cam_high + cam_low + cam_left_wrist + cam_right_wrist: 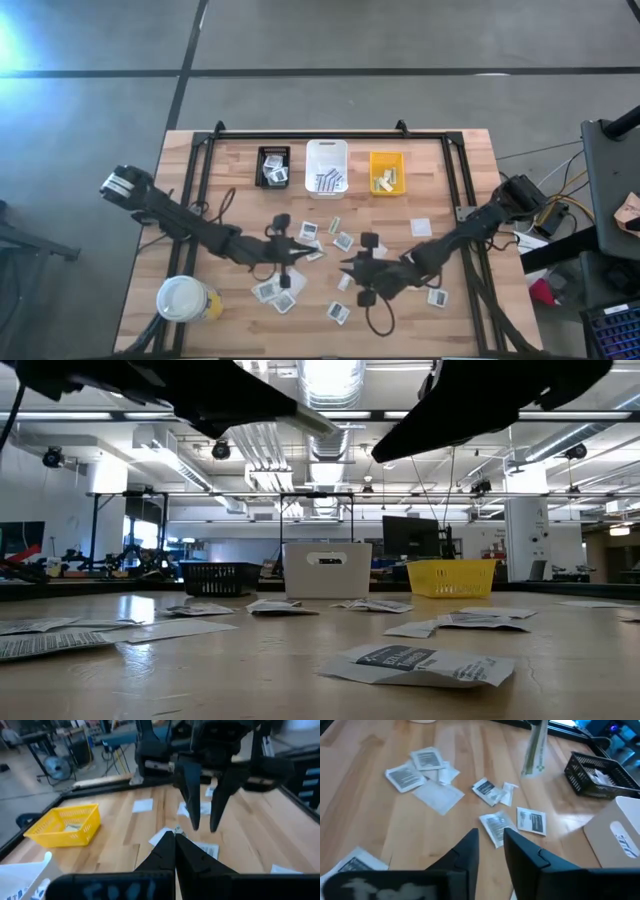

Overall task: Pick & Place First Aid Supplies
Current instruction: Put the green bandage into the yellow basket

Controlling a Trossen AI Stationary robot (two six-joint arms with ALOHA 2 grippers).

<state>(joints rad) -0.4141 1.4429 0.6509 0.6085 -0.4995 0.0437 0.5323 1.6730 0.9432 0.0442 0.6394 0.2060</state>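
Observation:
Several first aid packets lie flat on the wooden table: white squares with dark print [309, 231] [425, 757] [415, 663] and others round the middle. My left gripper [312, 251] [174, 837] is shut on a narrow pale yellow-green strip [534, 750] above the table's middle. My right gripper [347, 268] [491, 842] faces it from the right, open and with nothing between its fingers, above the packets [495, 827]. My left gripper pinches the strip's upper end [539, 730] between its two fingertips; in the left wrist view only a small pale bit [178, 830] shows at the tips. The strip hangs down, slightly tilted, clear of the table.
A black bin [273, 166], a white bin [326, 165] and a yellow bin [387, 172] stand in a row at the far edge, each holding packets. A white-lidded cup [185, 298] stands at the near left. A black frame [330, 135] runs along the far and side edges.

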